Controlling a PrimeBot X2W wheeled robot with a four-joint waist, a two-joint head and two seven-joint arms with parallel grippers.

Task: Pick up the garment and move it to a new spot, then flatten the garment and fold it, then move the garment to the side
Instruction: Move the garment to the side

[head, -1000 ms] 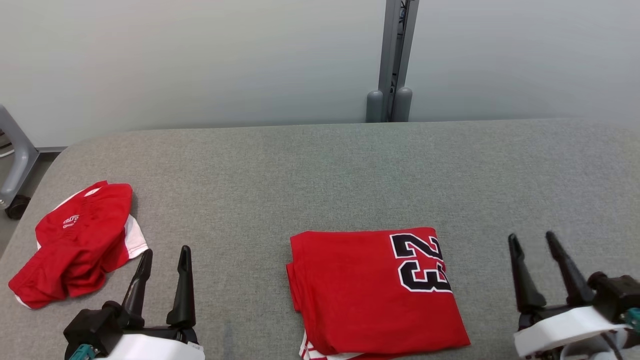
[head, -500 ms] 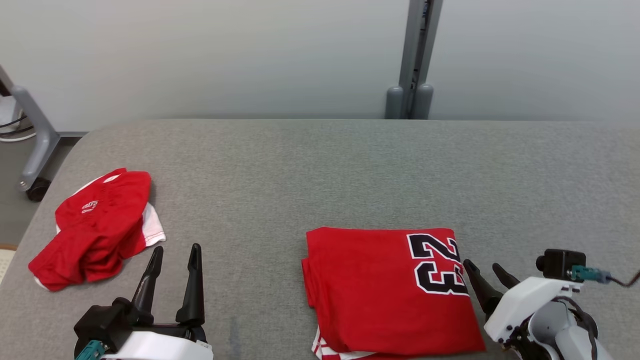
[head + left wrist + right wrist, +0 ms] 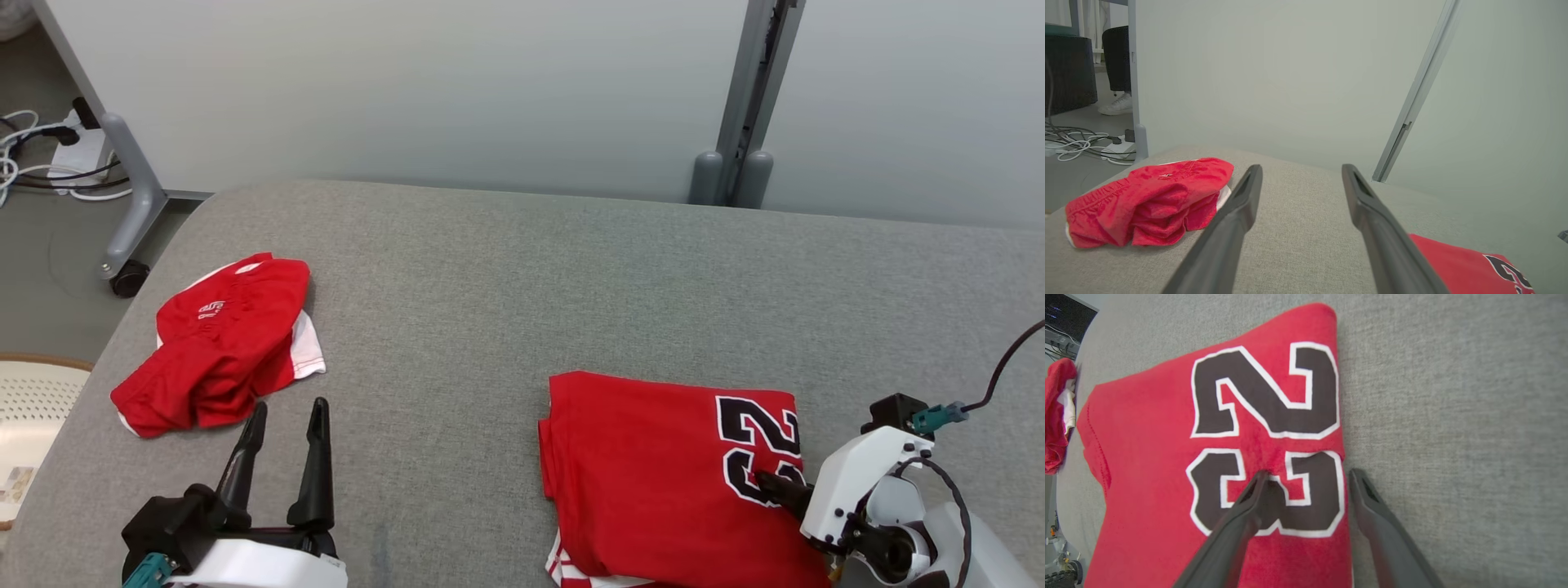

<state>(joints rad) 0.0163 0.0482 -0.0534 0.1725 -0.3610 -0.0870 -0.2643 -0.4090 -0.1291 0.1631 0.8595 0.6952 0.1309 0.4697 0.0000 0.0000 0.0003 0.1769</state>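
Head view: the folded jersey (image 3: 669, 474) lies at the near right of the bench (image 3: 490, 269), under the right gripper (image 3: 777, 488). The left gripper (image 3: 290, 404) hangs well apart from it, beside crumpled shorts (image 3: 220, 343).

Left wrist view: its fingers (image 3: 1229, 228) are spread and empty.

Right wrist view: the spread fingers straddle the jersey's right edge, one over the "3" and one over bare bench, so the right arm looks better placed to grasp.

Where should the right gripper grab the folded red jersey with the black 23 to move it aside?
Likely the right edge beside the black 23, from the right. The folded red jersey lies as a flat stack, so only edges offer a bite; the open right gripper straddles that edge, one finger over the numeral, one over the grey fabric table.
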